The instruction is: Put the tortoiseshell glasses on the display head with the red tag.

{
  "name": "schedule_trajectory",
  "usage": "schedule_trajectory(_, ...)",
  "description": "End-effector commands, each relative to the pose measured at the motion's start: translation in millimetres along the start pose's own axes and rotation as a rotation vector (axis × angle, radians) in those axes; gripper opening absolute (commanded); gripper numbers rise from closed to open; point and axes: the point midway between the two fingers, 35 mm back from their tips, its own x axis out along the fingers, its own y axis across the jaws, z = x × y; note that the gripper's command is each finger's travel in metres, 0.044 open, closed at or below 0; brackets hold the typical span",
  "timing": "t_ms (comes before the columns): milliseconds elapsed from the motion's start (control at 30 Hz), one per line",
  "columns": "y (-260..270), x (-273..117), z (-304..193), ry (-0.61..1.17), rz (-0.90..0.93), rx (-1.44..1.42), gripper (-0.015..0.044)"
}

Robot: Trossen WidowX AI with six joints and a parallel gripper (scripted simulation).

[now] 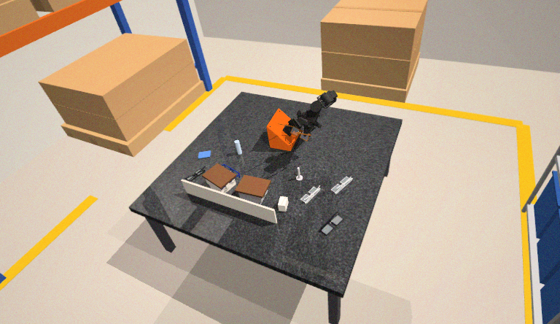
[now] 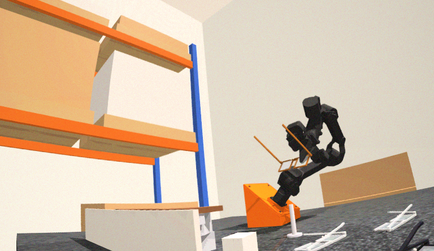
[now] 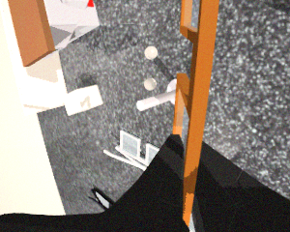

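Note:
The tortoiseshell glasses (image 1: pixel 306 136) (image 2: pixel 285 165) (image 3: pixel 198 97) look orange-brown. My gripper (image 2: pixel 303 159) (image 3: pixel 181 143) is shut on their front frame, near one lens, high above the table by the orange base. In the exterior view both temples are unfolded and point up and left. One pale head (image 1: pixel 252 197) (image 2: pixel 207 235) stands under a brown board (image 1: pixel 253 184) (image 3: pixel 31 31). A red tag (image 3: pixel 91 3) shows beside this board at the wrist view's top edge. The other head (image 1: pixel 228 185) stands left of it under its own board (image 1: pixel 219 174). Their faces are mostly hidden.
A white panel (image 1: pixel 229 200) (image 2: pixel 140 229) runs beside the heads. A white block (image 1: pixel 282 203) (image 2: pixel 239 242) (image 3: pixel 83 100) and an upright white post (image 1: pixel 298 174) (image 2: pixel 292 221) (image 3: pixel 157 100) stand nearby. White glasses (image 1: pixel 310 194) (image 3: pixel 130 144) and dark glasses (image 1: pixel 332 224) lie on the table.

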Motion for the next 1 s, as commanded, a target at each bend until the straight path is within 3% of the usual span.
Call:
schedule_trajectory(0, -0.9, -4.8, 8.6, -0.018, 0.074, 0.072, 0.0000)
schedule_trajectory(967, -1.7, -4.5, 6.3, -0.011, 0.058, 0.054, 0.0000)
